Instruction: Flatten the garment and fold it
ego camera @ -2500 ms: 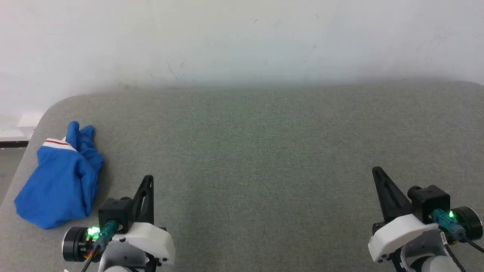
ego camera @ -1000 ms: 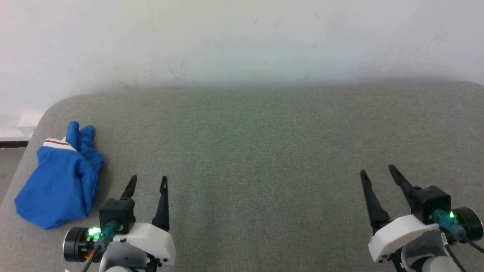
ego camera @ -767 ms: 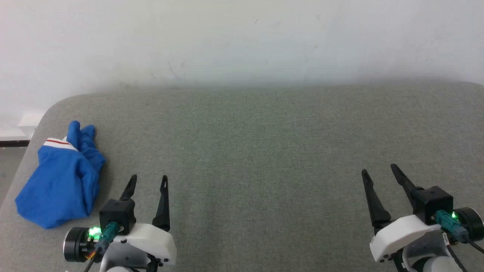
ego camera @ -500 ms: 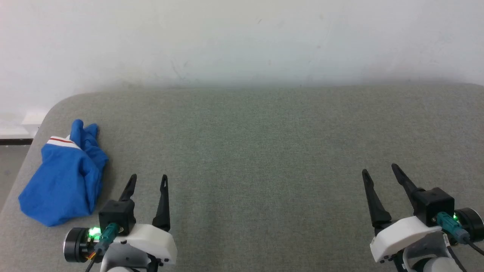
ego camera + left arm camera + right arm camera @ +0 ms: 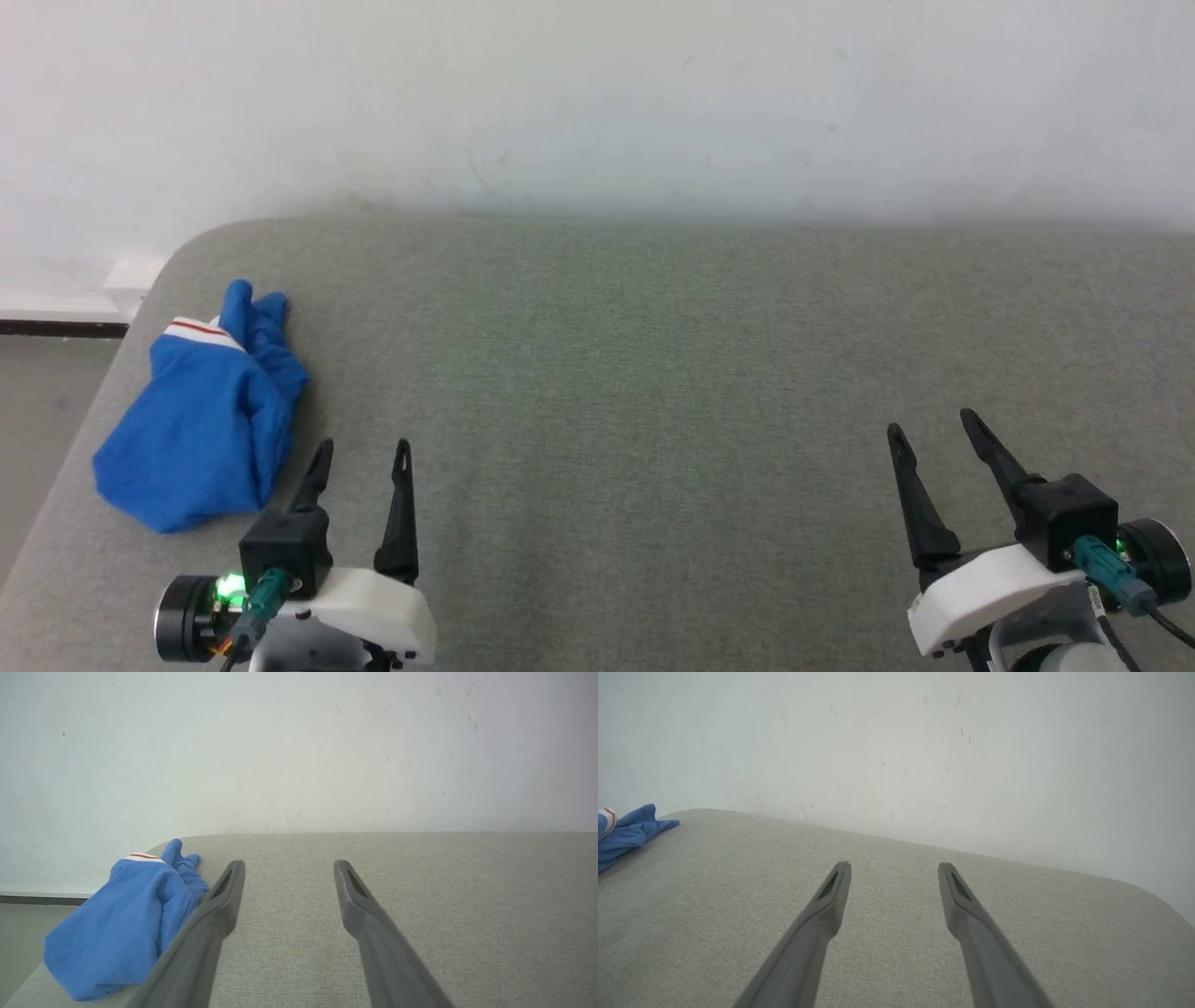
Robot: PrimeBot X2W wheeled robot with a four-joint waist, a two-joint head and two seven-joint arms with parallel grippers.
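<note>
I counted one garment (image 5: 201, 425): a crumpled blue heap with a white band and a red stripe at its far end. It lay at the left end of the grey padded table (image 5: 653, 373), near the rounded corner. I counted two grippers. The left gripper (image 5: 362, 448) had its fingers apart and held nothing, just beside the heap's right edge. The right gripper (image 5: 932, 425), likewise spread and empty, stood well apart at the table's right. Bunched folds hid most of the cloth. In the right wrist view the picture's left edge cut off the garment (image 5: 626, 833).
</note>
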